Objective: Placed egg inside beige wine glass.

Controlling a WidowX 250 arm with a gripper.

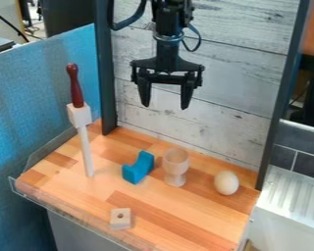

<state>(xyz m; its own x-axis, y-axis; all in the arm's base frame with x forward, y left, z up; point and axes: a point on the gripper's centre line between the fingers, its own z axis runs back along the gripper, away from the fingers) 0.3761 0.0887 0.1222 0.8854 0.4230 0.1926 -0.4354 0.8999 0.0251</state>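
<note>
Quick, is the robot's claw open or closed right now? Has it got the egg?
Gripper: open, holding nothing; the egg is on the table.

A blue block (139, 169) lies on the table (186, 215), a holed block (120, 223) near its edge; a white rod (87, 152) stands, red handle (75, 86) on top.

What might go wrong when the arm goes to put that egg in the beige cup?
The egg lies loose on bare wood and could roll if a finger nudges it. The gripper might also knock over the stemmed beige cup, which stands between the egg and the blue block.
</note>
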